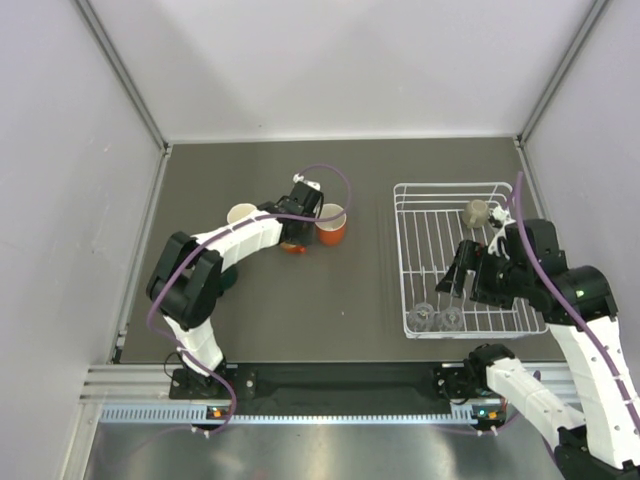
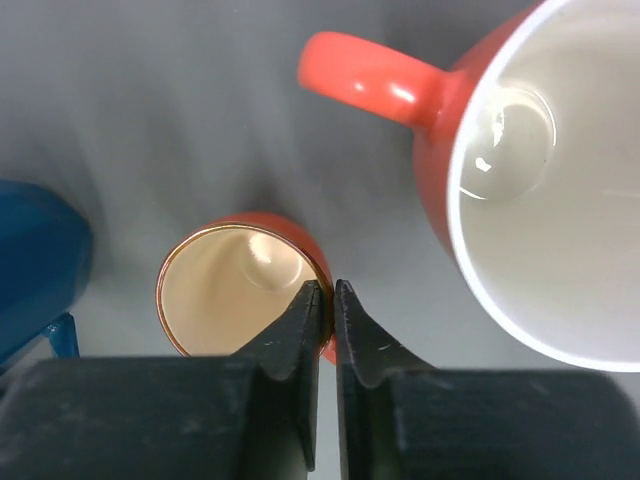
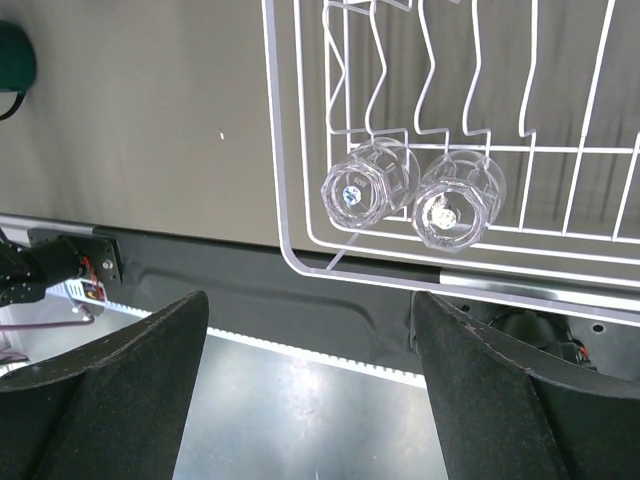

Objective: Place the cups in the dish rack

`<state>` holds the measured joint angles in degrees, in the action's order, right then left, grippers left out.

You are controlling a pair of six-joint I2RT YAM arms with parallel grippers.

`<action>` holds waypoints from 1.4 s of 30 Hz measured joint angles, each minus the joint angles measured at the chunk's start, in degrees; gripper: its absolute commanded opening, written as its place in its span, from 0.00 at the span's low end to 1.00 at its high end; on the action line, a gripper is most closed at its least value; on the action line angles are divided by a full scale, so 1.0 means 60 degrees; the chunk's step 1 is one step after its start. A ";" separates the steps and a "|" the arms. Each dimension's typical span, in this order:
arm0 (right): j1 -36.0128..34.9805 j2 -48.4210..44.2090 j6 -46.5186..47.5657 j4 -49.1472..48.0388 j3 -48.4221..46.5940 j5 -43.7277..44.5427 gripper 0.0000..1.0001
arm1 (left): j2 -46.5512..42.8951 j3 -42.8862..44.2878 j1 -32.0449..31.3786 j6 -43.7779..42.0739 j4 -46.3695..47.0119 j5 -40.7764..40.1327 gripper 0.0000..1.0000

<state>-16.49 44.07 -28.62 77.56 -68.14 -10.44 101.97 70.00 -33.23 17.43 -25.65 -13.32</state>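
My left gripper is shut on the rim of the tiny orange cup, one finger inside and one outside; the top view shows it at the table's middle. The large orange mug with a white inside stands just right of it. A blue mug is at the left. The white wire dish rack holds two clear glasses in its near corner and a grey-beige cup at the back. My right gripper is open and empty above the rack's near edge.
A pale beige mug stands left of the left gripper. A dark green cup sits by the left arm's elbow. Walls enclose the table on three sides. The arm-base rail runs along the near edge.
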 measured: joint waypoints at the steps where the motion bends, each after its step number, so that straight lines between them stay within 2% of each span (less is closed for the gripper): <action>1: 0.0000 0.0018 0.0004 0.0004 0.0000 -0.0004 0.83 | 0.0000 0.0000 0.0000 -0.0007 0.0000 0.0026 0.00; 7: 0.0000 0.0455 0.0106 0.0011 -0.0073 -0.0073 0.83 | -0.0102 0.0000 0.0029 0.0058 -0.0124 0.0277 0.00; 11: 0.0000 0.0874 0.0321 0.0000 -0.0321 -0.0106 0.83 | -0.0783 -0.0142 0.0033 0.0397 -0.0769 0.0718 0.00; 16: 0.0000 0.1002 0.0444 0.0007 -0.0321 -0.0350 0.83 | -0.2816 -0.0299 0.0025 0.0933 -0.1898 0.1377 0.00; 21: 0.0000 0.0991 0.0514 -0.0022 -0.0004 -0.0718 0.84 | -0.5359 -0.0266 -0.0026 0.1985 -0.2779 0.2583 0.00; 26: 0.0000 0.1129 0.0492 -0.0361 0.0321 -0.1362 0.84 | -0.7129 -0.0637 -0.0069 0.3395 -0.2685 0.3632 0.00; 29: 0.0000 0.1304 0.0372 -0.0834 0.0339 -0.1829 0.84 | -0.8109 -0.1235 -0.0073 0.4499 -0.2131 0.4175 0.00; 35: -0.0029 0.1719 -0.0186 -0.2073 0.0331 -0.2929 0.83 | -0.9096 -0.3246 -0.0127 0.6827 0.0313 0.4925 0.00; 42: -0.0248 0.2029 -0.1708 -0.3672 0.0288 -0.4033 0.79 | -0.8867 -0.3723 -0.0393 0.7555 0.2528 0.4965 0.00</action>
<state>-17.98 56.25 -38.87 55.53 -66.41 -34.63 48.77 47.66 -35.59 62.76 -10.48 16.47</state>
